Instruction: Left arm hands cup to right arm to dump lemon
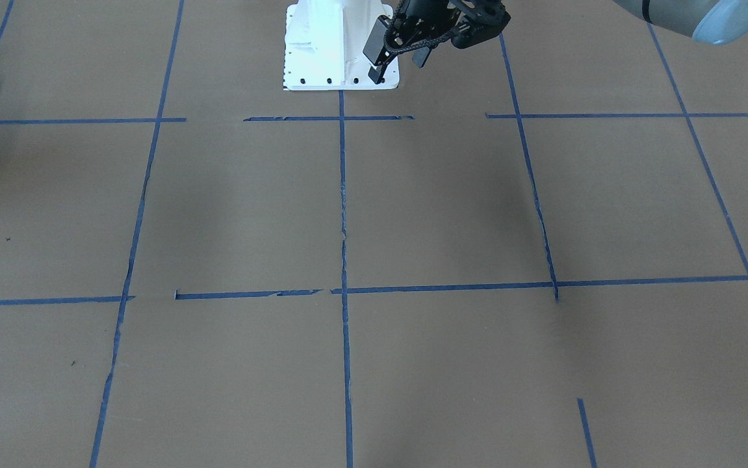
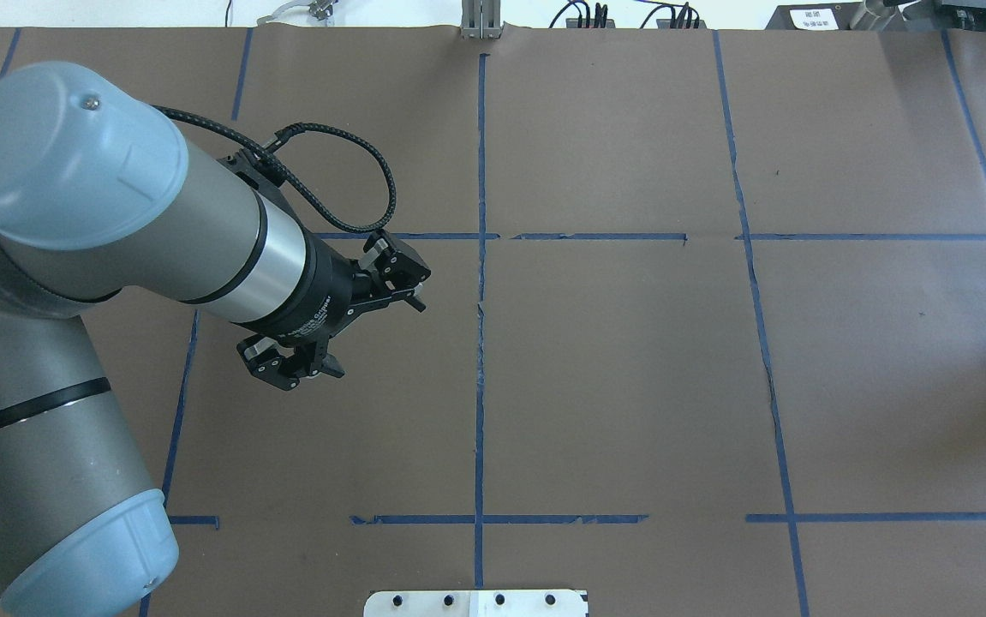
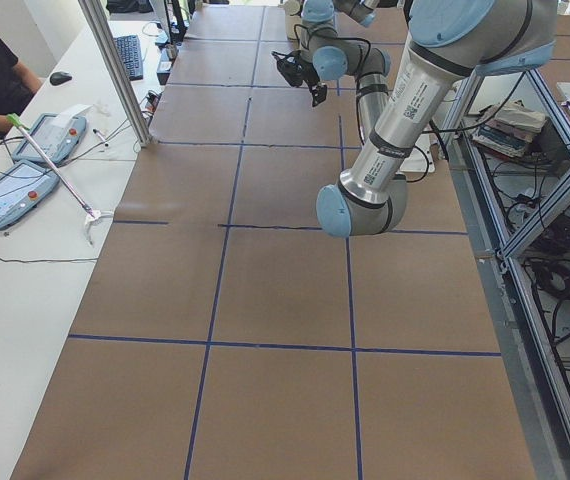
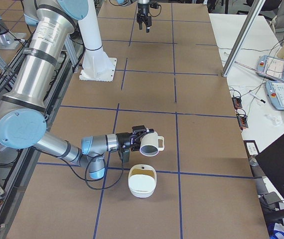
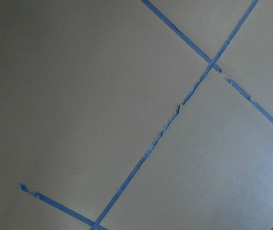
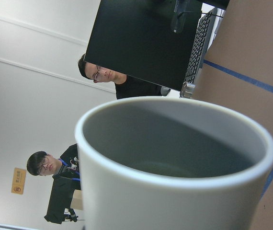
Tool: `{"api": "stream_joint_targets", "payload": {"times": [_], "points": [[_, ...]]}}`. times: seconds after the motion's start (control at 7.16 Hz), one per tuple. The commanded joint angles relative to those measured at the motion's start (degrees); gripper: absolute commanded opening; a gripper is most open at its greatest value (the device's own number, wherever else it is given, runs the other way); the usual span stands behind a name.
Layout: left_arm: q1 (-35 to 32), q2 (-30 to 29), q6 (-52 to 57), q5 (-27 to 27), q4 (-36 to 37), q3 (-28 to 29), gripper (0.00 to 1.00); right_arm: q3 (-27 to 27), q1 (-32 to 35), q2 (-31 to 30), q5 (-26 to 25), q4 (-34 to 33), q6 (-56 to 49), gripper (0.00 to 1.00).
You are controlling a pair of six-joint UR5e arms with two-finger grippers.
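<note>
In the front view, the left gripper (image 1: 399, 62) hangs by the robot's white base (image 1: 322, 52). It is over the brown bench (image 1: 231, 208) with its blue tape lines (image 1: 342, 195). Its jaws are apart and empty.

From above, the left gripper's jaws are spread wide over the bench.

From the left side, the big left arm (image 3: 385, 150) bends over the bench.

From the right side, the cup (image 4: 150, 145) is at the tip of the right gripper (image 4: 138, 137). It is up off the bench and lying on its side. These jaws are closed on the cup. A white bowl (image 4: 142, 191) sits on the bench just beside the cup.

The left wrist view shows only bench and tape lines.

In the right wrist view, the cup fills the lower middle of the picture. Two people (image 6: 103, 74) and a dark screen (image 6: 146, 38) are behind it.
</note>
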Motion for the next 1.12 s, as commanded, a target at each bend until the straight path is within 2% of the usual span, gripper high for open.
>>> {"api": "stream_joint_targets", "payload": {"times": [0.0,0.14,0.28,0.7,0.98], "points": [[0.0,-0.3,0.0,0.1,0.0,0.0,1.0,-1.2,2.6,0.3,-0.1,0.2,7.0,0.05],[0.0,-0.3,0.0,0.1,0.1,0.0,1.0,-3.4,2.7,-0.1,-0.3,3.5,10.9,0.06],[0.0,-0.3,-0.1,0.1,0.1,-0.1,1.0,-7.7,2.6,0.1,-0.3,11.4,18.2,0.08],[0.1,0.5,0.0,0.9,0.1,-0.2,1.0,-11.1,2.7,-0.2,0.2,19.0,28.8,0.08],[0.5,0.6,0.0,3.8,0.3,-0.3,1.0,-12.2,2.8,-0.8,1.5,24.0,35.9,0.08]]}}
